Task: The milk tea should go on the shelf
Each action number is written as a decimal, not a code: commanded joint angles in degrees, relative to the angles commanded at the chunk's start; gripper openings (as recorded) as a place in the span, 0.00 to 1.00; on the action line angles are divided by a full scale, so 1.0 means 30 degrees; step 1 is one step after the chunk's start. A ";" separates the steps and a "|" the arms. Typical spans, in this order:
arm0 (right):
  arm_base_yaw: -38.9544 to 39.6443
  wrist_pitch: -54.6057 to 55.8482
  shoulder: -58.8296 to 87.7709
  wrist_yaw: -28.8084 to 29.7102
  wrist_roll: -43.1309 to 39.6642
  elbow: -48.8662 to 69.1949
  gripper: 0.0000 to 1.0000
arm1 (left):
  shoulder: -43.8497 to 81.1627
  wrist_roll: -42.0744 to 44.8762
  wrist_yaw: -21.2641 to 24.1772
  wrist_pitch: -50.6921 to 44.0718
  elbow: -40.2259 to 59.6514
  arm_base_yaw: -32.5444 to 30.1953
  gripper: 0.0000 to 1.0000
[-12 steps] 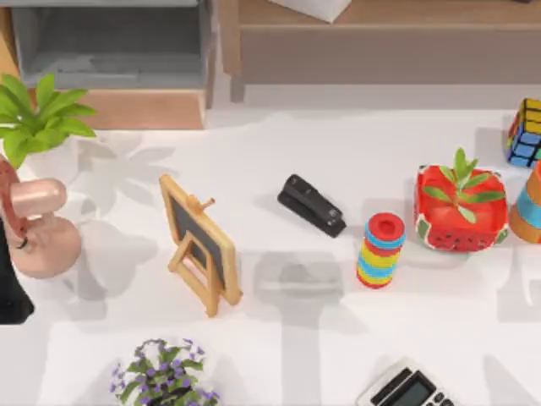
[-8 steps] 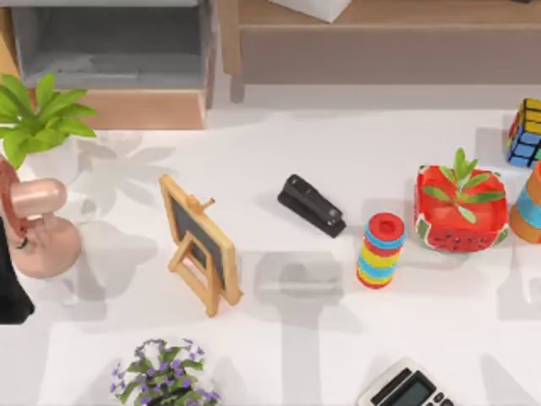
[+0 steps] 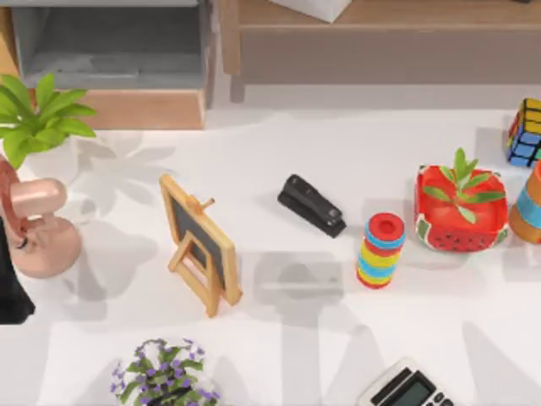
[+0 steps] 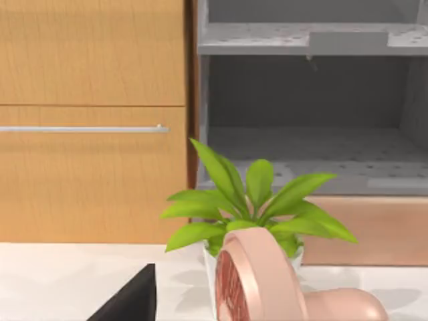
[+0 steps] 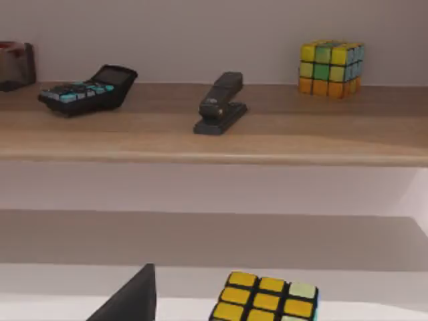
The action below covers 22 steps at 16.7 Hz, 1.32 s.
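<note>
An orange cup with a blue band (image 3: pixel 527 209), cut off by the right edge of the table, looks like the milk tea. A long wooden shelf (image 3: pixel 397 19) runs along the back right. In the right wrist view this shelf (image 5: pixel 281 137) carries a calculator, a stapler and a colour cube. A dark piece of my right gripper (image 5: pixel 127 301) shows low in that view, facing the shelf. My left arm (image 3: pixel 8 292) is a black shape at the table's left edge, and part of my left gripper (image 4: pixel 130 301) shows to the left of the pink fan in the left wrist view.
On the table stand a pink fan (image 3: pixel 34 228), a leafy pot plant (image 3: pixel 38 118), a small easel blackboard (image 3: pixel 199 241), a black stapler (image 3: pixel 311 205), a ring stack (image 3: pixel 380 249), a red watermelon planter (image 3: pixel 461 207), a colour cube (image 3: pixel 526 131), a flower pot (image 3: pixel 165 381) and a calculator (image 3: pixel 406 389). A grey open cabinet (image 3: pixel 110 51) stands back left.
No object on the table has moved. Only the soft arm shadows across the front of the table have shifted a little.
</note>
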 joint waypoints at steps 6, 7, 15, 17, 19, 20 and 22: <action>-0.4016 0.8402 1.0920 -0.3736 -0.0110 0.2390 1.00 | 0.0000 0.0000 0.0000 0.0000 0.0000 0.0000 1.00; -0.4713 0.9859 1.2828 -0.4385 -0.0129 0.2805 1.00 | 0.0000 0.0000 0.0000 0.0000 0.0000 0.0000 1.00; -0.9663 2.0161 2.6193 -0.8961 -0.0092 0.5744 1.00 | 0.0000 0.0000 0.0000 0.0000 0.0000 0.0000 1.00; -1.0548 2.1949 2.8452 -0.9745 -0.0027 0.6244 1.00 | 0.0000 0.0000 0.0000 0.0000 0.0000 0.0000 1.00; -1.1208 2.3217 3.0017 -1.0297 0.0040 0.6579 1.00 | 0.0000 0.0000 0.0000 0.0000 0.0000 0.0000 1.00; -1.1439 2.3635 3.0520 -1.0477 0.0068 0.6681 1.00 | 0.0000 0.0000 0.0000 0.0000 0.0000 0.0000 1.00; -1.1646 2.3992 3.0940 -1.0629 0.0095 0.6762 1.00 | 0.0000 0.0000 0.0000 0.0000 0.0000 0.0000 1.00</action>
